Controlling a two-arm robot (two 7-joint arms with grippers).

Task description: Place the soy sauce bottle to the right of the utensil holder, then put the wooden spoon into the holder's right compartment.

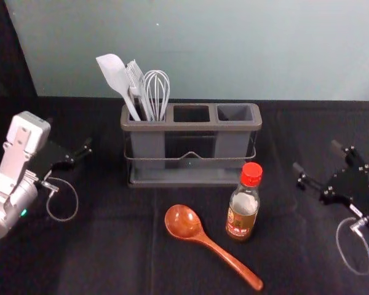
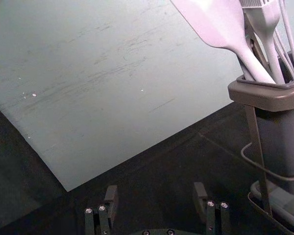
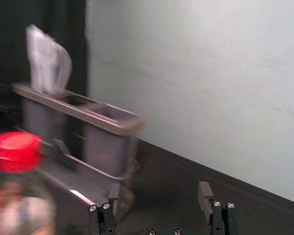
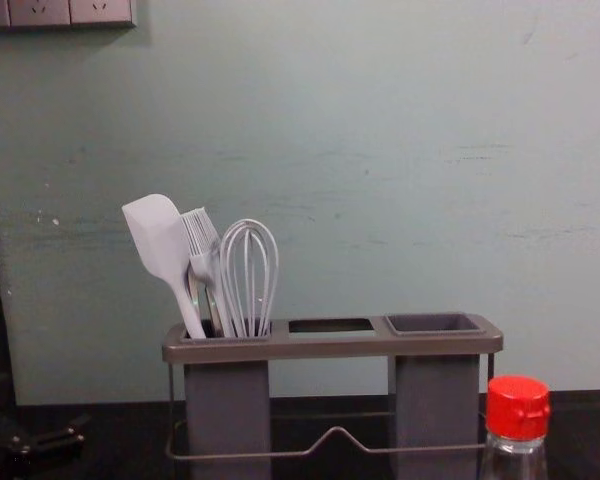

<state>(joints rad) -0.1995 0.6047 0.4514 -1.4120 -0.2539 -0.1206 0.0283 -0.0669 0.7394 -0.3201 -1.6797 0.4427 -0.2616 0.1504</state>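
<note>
In the head view, my left gripper (image 1: 71,136) is open, left of the grey utensil holder (image 1: 190,126). My right gripper (image 1: 317,157) stands open to the right of the holder and bottle. Both show open with nothing between the fingers in their wrist views, left gripper (image 2: 156,192) and right gripper (image 3: 159,191). The soy sauce bottle (image 1: 242,212), red-capped, stands upright before the holder's right end. Left of it lies the wooden spoon (image 1: 186,223), its handle slanting toward the front right. The holder's right compartment (image 4: 435,323) looks empty.
A white spatula (image 1: 114,75), a brush and a whisk (image 1: 157,89) stand in the holder's left compartment. Behind the black-covered table (image 1: 111,258) rises a pale wall (image 1: 234,49). Wall sockets (image 4: 40,12) are high at the left in the chest view.
</note>
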